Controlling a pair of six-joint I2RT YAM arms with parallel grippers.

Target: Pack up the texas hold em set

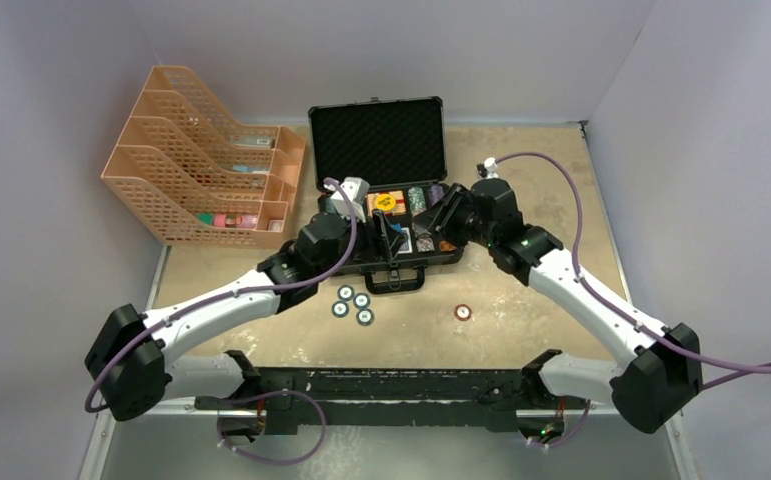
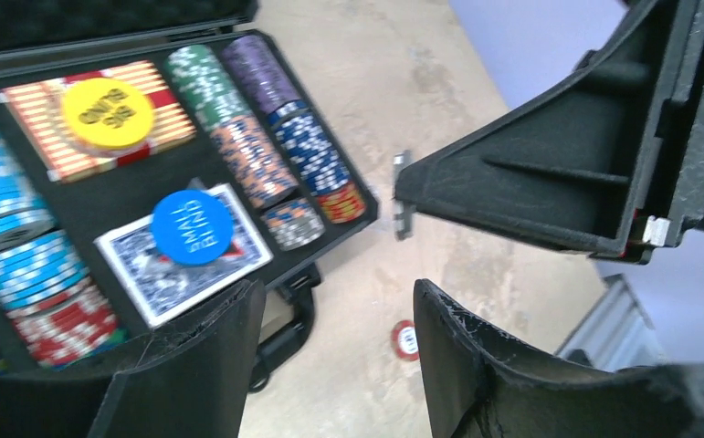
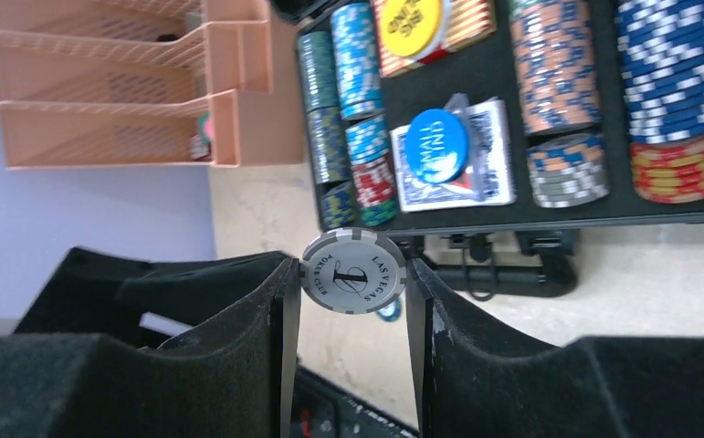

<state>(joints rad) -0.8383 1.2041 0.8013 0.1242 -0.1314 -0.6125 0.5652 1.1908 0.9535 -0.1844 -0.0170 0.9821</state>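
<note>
The black case [image 1: 376, 140] lies open, lid up, its tray filled with rows of poker chips [image 2: 247, 155]. A blue-backed card deck [image 2: 147, 274] lies in the tray under a blue round button [image 2: 192, 227]. My right gripper [image 3: 353, 274] is shut on a grey-and-white chip [image 3: 353, 271], held on edge above the case's front edge near its handle [image 3: 503, 274]. My left gripper [image 2: 339, 301] hangs open and empty over the middle of the tray's front part. A red chip [image 2: 405, 339] lies on the table near the case's front right corner. Several loose chips [image 1: 353, 304] lie in front of the case.
An orange mesh file organiser [image 1: 206, 160] stands left of the case. A yellow button [image 2: 108, 114] rests on a striped deck in the tray. The right gripper's black body [image 2: 558, 182] hangs close to my left fingers. Walls close in the table on three sides.
</note>
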